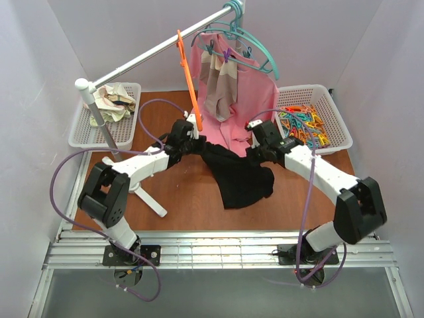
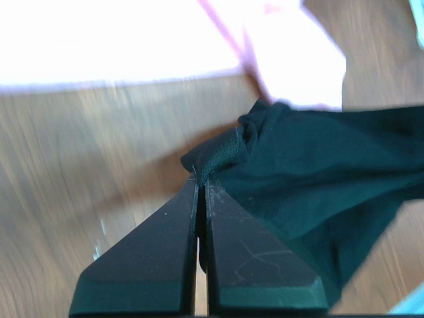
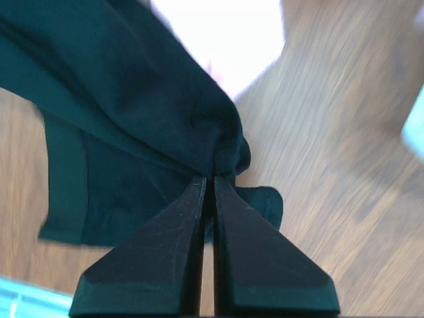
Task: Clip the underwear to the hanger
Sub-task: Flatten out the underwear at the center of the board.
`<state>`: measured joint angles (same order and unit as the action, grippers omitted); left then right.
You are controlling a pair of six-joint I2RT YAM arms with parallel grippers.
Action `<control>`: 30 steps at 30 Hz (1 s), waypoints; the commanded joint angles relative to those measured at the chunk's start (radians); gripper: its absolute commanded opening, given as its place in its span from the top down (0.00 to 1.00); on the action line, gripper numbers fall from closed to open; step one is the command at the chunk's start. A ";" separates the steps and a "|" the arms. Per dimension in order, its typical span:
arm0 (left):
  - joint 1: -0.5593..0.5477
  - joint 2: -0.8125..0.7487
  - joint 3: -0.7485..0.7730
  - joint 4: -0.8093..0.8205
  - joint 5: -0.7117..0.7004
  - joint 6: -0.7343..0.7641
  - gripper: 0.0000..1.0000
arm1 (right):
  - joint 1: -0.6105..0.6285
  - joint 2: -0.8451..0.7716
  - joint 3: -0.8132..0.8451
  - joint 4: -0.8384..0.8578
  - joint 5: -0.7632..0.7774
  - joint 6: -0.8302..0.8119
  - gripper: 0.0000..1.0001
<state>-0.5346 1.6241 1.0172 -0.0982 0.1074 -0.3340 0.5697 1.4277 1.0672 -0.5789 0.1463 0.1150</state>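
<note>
You had both pincers clamped on the underwear (image 1: 240, 177). The left gripper (image 2: 201, 180) held a bunched, finely textured corner between black wedge-shaped jaws pressed flat together. The right gripper (image 3: 209, 177) pinched the opposite gathered corner the same way. Only the top view showed the hanger (image 1: 189, 79), a thin orange plastic frame dangling edge-on from the white rail (image 1: 146, 53). The soft black cloth lay just below the hanger's lower end, spread toward the right arm's side and drooping over the wooden table (image 1: 179, 199). Beside the hanger, on that same side, hung a pink shirt (image 1: 242, 93). Further that way stood a white lattice basket (image 1: 341, 136) of coloured clips (image 1: 301, 126). The wrist views alone showed fine scratches on the fingers (image 2: 252, 252).
</note>
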 commanded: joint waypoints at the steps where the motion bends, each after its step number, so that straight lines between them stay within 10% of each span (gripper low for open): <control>1: 0.002 0.069 0.142 0.028 -0.083 0.075 1.00 | -0.016 0.054 0.163 0.068 0.056 -0.044 0.99; 6: 0.002 0.203 0.262 0.014 -0.152 0.073 0.96 | -0.028 0.132 0.208 0.068 0.055 -0.070 0.99; 10: 0.001 0.299 0.296 -0.052 -0.172 0.040 0.49 | -0.027 0.130 0.145 0.057 0.030 -0.061 0.50; 12: 0.002 0.303 0.267 -0.061 -0.205 0.018 0.42 | -0.013 0.070 0.082 0.079 -0.016 -0.061 0.31; 16: -0.001 0.258 0.209 -0.048 -0.213 -0.020 0.36 | 0.033 -0.013 -0.016 0.105 -0.080 -0.057 0.25; 20: -0.010 0.198 0.153 -0.021 -0.221 -0.051 0.34 | 0.105 -0.070 -0.078 0.146 -0.139 -0.034 0.42; 25: -0.010 0.099 0.081 -0.003 -0.247 -0.089 0.34 | 0.160 -0.028 -0.095 0.220 -0.258 -0.008 0.90; 30: -0.010 0.031 -0.006 -0.003 -0.245 -0.131 0.34 | 0.160 0.115 -0.096 0.307 -0.324 -0.034 0.99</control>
<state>-0.5407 1.7168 1.0576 -0.1097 -0.1127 -0.4229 0.7334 1.4658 0.9813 -0.3599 -0.0998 0.0963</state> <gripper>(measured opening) 0.660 0.017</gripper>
